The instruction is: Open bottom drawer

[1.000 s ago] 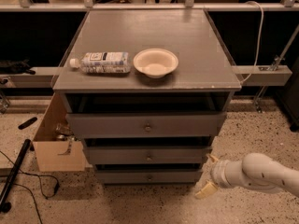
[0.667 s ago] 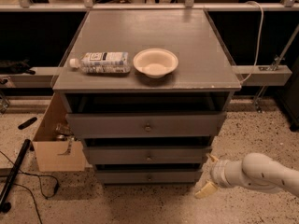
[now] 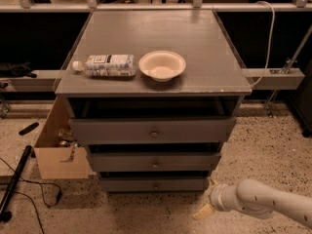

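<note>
The bottom drawer (image 3: 146, 185) is the lowest and narrowest of three grey drawer fronts on the cabinet, with a small round knob (image 3: 156, 185). Its front sits closed under the middle drawer. My gripper (image 3: 207, 198) is low at the cabinet's lower right corner, just right of the bottom drawer's end and near the floor. Its pale fingers (image 3: 203, 211) are spread open and hold nothing. The white arm (image 3: 263, 201) comes in from the right edge.
The middle drawer (image 3: 154, 162) and top drawer (image 3: 152, 130) stand above. A plastic bottle (image 3: 105, 65) and a white bowl (image 3: 162, 65) lie on the cabinet top (image 3: 204, 48). A cardboard box (image 3: 58, 150) and black cables (image 3: 19, 172) are on the floor to the left.
My gripper and arm have dropped slightly lower beside the cabinet's lower right corner. The drawers have not moved.
</note>
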Robot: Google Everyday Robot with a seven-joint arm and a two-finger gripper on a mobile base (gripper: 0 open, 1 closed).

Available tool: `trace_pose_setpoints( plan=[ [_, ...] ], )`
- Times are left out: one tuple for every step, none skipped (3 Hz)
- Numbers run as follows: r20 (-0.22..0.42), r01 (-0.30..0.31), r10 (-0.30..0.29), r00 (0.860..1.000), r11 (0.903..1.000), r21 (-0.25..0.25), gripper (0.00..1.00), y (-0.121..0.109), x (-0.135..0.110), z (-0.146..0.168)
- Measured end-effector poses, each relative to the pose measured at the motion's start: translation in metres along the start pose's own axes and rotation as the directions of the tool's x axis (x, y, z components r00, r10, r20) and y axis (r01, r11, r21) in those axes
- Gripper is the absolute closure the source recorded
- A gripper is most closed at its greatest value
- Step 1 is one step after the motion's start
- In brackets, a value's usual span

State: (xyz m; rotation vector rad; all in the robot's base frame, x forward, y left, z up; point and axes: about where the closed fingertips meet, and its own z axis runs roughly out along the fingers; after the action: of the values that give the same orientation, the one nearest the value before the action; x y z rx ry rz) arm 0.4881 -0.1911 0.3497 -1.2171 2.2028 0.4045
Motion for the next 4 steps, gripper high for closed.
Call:
trace_pose_setpoints(
  plan=[
    [-0.022,-0.049,0.049,0.999,0.9988,0.001,0.0,0.007,0.04,0.056],
    [-0.02,-0.029,0.029,0.999,0.9996,0.007,0.0,0.009,0.041,0.074],
    [-0.005,0.017,-0.017,1.0,0.9998,0.005,0.0,0.009,0.035,0.091],
    [0.019,0.11,-0.111,0.994,0.9935,0.028,0.0,0.001,0.029,0.112]
  ],
)
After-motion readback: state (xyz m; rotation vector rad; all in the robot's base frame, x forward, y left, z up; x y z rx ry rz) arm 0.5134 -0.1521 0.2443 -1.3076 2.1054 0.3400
